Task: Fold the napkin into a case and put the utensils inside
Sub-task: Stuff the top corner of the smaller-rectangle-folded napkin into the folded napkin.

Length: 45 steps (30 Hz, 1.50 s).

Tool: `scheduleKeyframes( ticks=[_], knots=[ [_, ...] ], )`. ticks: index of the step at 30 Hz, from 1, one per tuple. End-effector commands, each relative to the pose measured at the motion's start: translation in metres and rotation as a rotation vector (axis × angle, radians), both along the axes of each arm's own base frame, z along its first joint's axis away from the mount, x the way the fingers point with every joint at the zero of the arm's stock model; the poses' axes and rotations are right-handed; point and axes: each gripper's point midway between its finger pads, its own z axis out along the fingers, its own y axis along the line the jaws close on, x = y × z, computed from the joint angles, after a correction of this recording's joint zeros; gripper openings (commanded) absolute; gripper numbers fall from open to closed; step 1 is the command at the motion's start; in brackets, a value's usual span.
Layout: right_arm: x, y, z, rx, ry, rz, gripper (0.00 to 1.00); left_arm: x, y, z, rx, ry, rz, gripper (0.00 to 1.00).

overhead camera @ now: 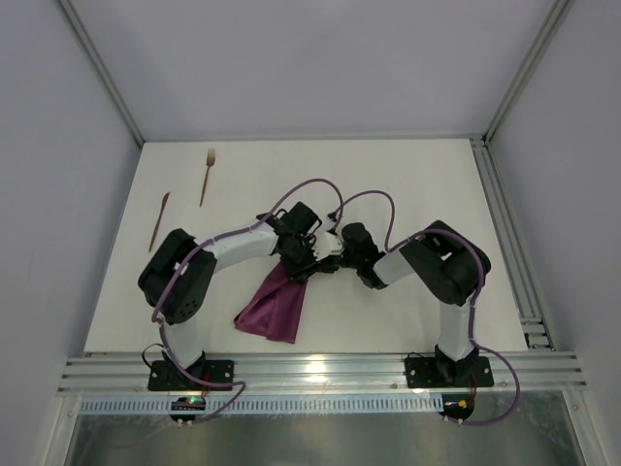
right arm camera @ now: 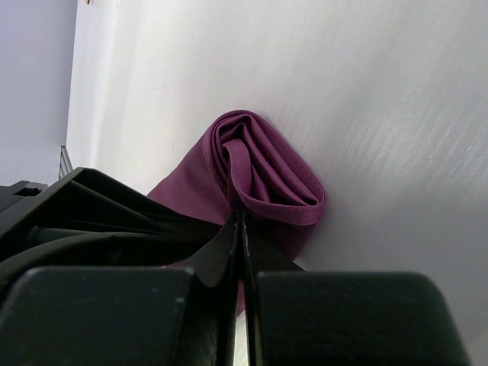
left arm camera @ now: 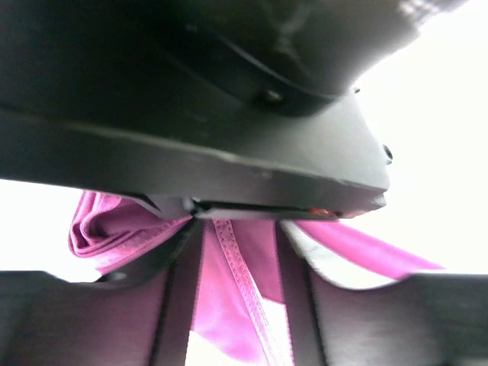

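The plum-purple napkin (overhead camera: 275, 309) lies bunched at the two grippers near the table's middle, and its lower part trails toward the front edge. My right gripper (right arm camera: 240, 217) is shut on a rolled fold of the napkin (right arm camera: 267, 171) at its tips. My left gripper (left arm camera: 236, 236) has its jaws apart, with the napkin's stitched hem (left arm camera: 240, 282) running loose through the gap. In the top view the left gripper (overhead camera: 303, 254) and the right gripper (overhead camera: 335, 258) nearly touch. The utensils lie at the far left: a wooden fork (overhead camera: 207, 176) and a slim knife (overhead camera: 160, 218).
White table (overhead camera: 408, 184) with grey walls on three sides. A metal rail (overhead camera: 514, 243) runs along the right edge and slotted rails (overhead camera: 320, 371) cross the front. Purple cables loop over both arms.
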Motion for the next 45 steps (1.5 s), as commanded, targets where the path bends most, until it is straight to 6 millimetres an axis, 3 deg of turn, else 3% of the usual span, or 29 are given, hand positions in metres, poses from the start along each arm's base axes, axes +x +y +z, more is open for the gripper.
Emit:
scheduleKeyframes(
  ticks=[1, 8, 12, 14, 15, 21, 24, 31, 39, 41, 45],
  knots=[
    [-0.007, -0.004, -0.022, -0.084, 0.040, -0.005, 0.04, 0.010, -0.008, 0.034, -0.040, -0.051, -0.003, 0.48],
    [-0.007, -0.008, -0.030, -0.112, 0.052, -0.014, 0.04, -0.007, -0.003, 0.067, -0.055, -0.003, -0.016, 0.50],
    [-0.007, -0.008, -0.030, -0.109, 0.049, -0.012, 0.04, -0.010, 0.015, 0.076, 0.003, -0.038, -0.007, 0.47],
    [-0.007, -0.006, -0.028, -0.105, 0.045, -0.009, 0.04, -0.005, 0.027, 0.072, 0.044, -0.091, 0.005, 0.46],
    [-0.007, -0.007, -0.028, -0.106, 0.042, -0.008, 0.04, -0.008, 0.041, 0.061, 0.093, -0.109, 0.009, 0.46],
    [-0.005, -0.004, -0.023, -0.100, 0.031, 0.002, 0.04, -0.007, 0.075, 0.019, 0.240, -0.158, 0.015, 0.52],
    [-0.006, -0.004, -0.023, -0.101, 0.030, 0.003, 0.04, 0.000, 0.070, 0.015, 0.215, -0.194, 0.014, 0.52],
    [-0.006, -0.005, -0.023, -0.102, 0.029, 0.002, 0.04, -0.014, 0.054, 0.011, 0.135, -0.121, -0.004, 0.50],
    [-0.006, -0.005, -0.022, -0.101, 0.025, 0.001, 0.04, -0.007, 0.043, 0.021, 0.099, -0.138, 0.014, 0.50],
    [-0.006, -0.005, -0.022, -0.101, 0.023, 0.001, 0.04, -0.007, 0.044, 0.017, 0.117, -0.134, 0.010, 0.46],
    [-0.005, -0.005, -0.022, -0.099, 0.023, 0.001, 0.04, -0.012, 0.045, 0.005, 0.153, -0.094, 0.002, 0.26]
  ],
)
